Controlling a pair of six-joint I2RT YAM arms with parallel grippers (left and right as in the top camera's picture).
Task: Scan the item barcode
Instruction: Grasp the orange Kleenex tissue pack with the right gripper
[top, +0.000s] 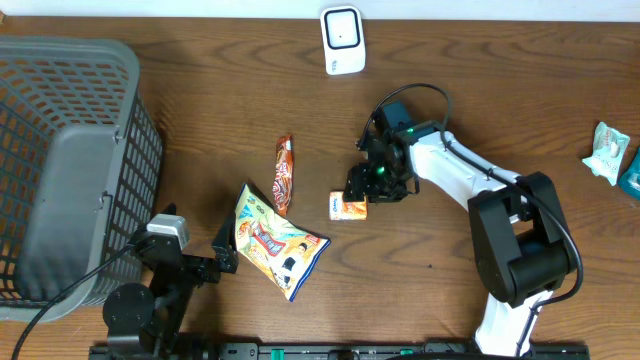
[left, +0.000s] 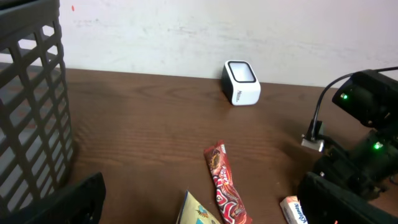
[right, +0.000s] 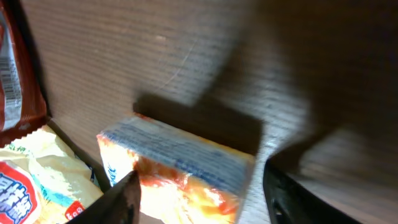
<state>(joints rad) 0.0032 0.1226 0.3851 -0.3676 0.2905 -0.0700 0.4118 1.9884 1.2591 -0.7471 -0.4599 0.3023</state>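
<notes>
Your right gripper (right: 200, 186) sits over the small orange box (right: 180, 158) on the table (top: 200, 120), fingers either side, approx half open; can't tell if it's gripped. Box lies flat, long axis left-right seen from overhead. Left gripper (top: 225, 250) wide open, empty.

Small box (top: 348, 208) orange and white, blue-streaked side. Bar wrapper (top: 284, 174) red-brown, patterned. Snack bag (top: 278, 241) yellow, red label. Scanner (top: 342, 40) white, dark face. Basket (top: 140, 140) grey grid. Table (top: 200, 90) brown wood grain.

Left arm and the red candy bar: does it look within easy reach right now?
Probably yes. The left pincer stands open, and the red candy bar lies uncovered ahead of it; only the yellow snack bag crowds its near end.
</notes>
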